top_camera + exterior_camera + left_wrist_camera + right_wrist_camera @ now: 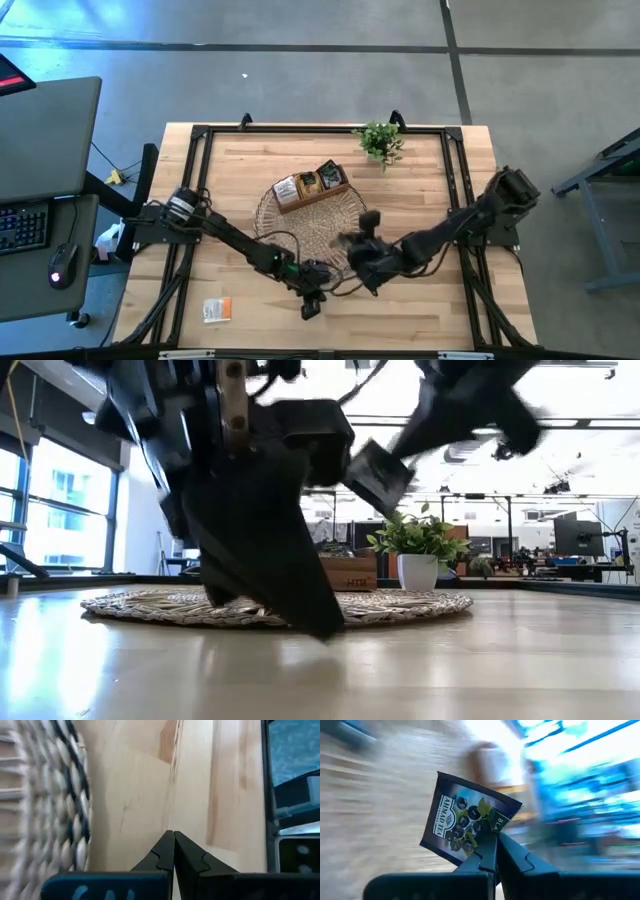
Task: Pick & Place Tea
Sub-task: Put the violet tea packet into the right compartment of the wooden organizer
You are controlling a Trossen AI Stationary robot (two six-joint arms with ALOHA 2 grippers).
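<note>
Overhead view: both arms converge at the near edge of the round woven mat (305, 225).

The left gripper (312, 305) sits on bare table (440, 310) just off the mat's edge. The right gripper (348, 243) is over the mat. A wooden tray (312, 187) holding tea packets (286, 189) rests on the mat's far side. One orange-and-white packet (217, 310) lies alone near the front-left corner. A potted plant (380, 142) stands at the back.

Counts, from overhead: two robot arms, so two grippers, left (311, 309) and right (346, 241). One round woven mat (310, 228). One wooden tray (312, 186) with packets inside, number unclear. One potted plant (380, 141). One dark tea packet (465, 820) in the right gripper. One orange-and-white packet (217, 310) lying alone on the one table (420, 310).
</note>
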